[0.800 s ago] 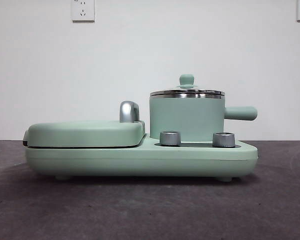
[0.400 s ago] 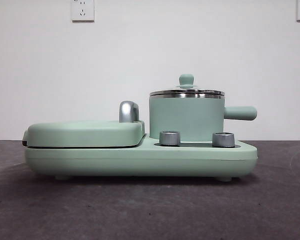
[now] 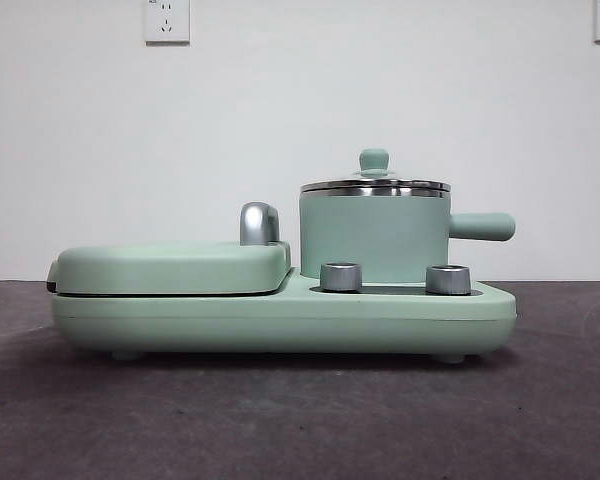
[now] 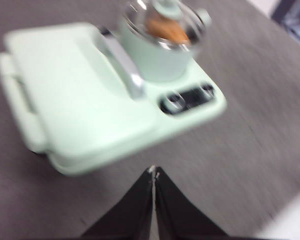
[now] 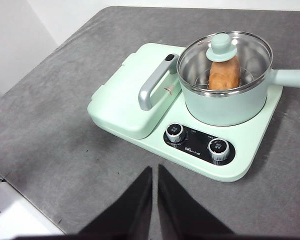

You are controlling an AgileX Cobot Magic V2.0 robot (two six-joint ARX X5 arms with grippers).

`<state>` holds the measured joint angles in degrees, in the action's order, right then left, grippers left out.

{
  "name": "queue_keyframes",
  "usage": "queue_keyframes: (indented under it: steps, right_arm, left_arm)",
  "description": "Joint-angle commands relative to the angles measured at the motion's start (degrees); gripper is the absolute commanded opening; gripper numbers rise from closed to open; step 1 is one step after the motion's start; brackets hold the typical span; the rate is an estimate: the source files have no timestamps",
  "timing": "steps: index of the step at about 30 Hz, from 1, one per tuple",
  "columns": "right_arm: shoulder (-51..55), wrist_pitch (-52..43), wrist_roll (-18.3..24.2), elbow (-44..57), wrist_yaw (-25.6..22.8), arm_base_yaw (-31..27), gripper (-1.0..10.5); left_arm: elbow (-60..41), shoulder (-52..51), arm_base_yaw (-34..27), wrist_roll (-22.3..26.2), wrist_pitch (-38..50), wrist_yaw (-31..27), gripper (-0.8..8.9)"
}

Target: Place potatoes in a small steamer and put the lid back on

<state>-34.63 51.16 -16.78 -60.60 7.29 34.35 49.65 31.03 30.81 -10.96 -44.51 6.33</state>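
Right tool point(image 5: 154, 172) hangs above the bare grey bench point(image 5: 60, 130), its two black jaws drawn almost together with only a thin slit between them, holding nothing and touching nothing; left tool point(image 4: 154, 172), seen in a blurred wrist picture, likewise has its jaws pressed tip to tip, empty, clear of the bench; neither tool shows in the front view. Ahead of the right tool lies a mint-green cooker base point(image 5: 250, 150) with a black panel carrying two silver knobs point(image 5: 175, 132); on the base, beside the knobs, stands the small steamer point(image 5: 225, 107), its stubby handle point(image 3: 483, 226) pointing sideways; the lid point(image 5: 250, 50) sits level on the steamer's steel rim, its green knob point(image 3: 373, 160) on top; through the glass the potato point(image 5: 224, 75) shows inside the pot, leaning on end. Next to the steamer on the same base lies the flat green griddle cover point(image 5: 125, 95), shut, with a chrome handle point(image 5: 152, 85) along the edge nearest the pot. Beyond, the bench is a dark grey felt-like surface; a white wall point(image 3: 280, 120) rises behind it with two sockets point(image 3: 166, 19) near the top corners.
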Motion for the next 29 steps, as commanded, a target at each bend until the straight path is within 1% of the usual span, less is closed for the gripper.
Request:
queue_keyframes:
  steps: [1,4,6,10,15,19,21,29]
  right_arm:
    - [-0.33,-0.63,0.31,-0.50,-0.22,0.39,0.2]
    - [-0.35,-0.63,0.31,-0.50,-0.22,0.39,0.2]
    - [-0.35,-0.63,0.31,-0.50,-0.22,0.39,0.2]
    - [-0.33,-0.63,0.28,-0.50,-0.22,0.39,0.2]
    - [-0.35,-0.63,0.31,-0.50,-0.22,0.39,0.2]
    - [-0.35,-0.63,0.28,-0.50,-0.22,0.39,0.2]
    - [-0.35,-0.61,0.31,-0.50,-0.22,0.39,0.2]
    - [-0.33,-0.66,0.31,-0.52,-0.22,0.39,0.2]
  left_arm:
    - [-5.38,-4.09,-7.06,5.40,7.39,0.11,0.05]
    - [-15.37,-10.91,-16.98,7.37,17.42,0.11,0.05]
    - [-22.53,-15.41,-22.62,7.28,23.30,0.11,0.05]
    - [-33.73,-22.23,-28.83,7.30,29.92,0.09,0.05]
    - [-43.45,-28.39,-31.10,7.30,33.16,-0.04,0.06]
    - [-47.60,-30.91,-31.19,7.28,33.79,-2.36,0.05]
    - [-48.96,-30.86,-31.17,7.30,33.81,-2.45,0.05]
    - [-48.94,-30.84,-31.17,7.91,33.88,-3.37,0.05]
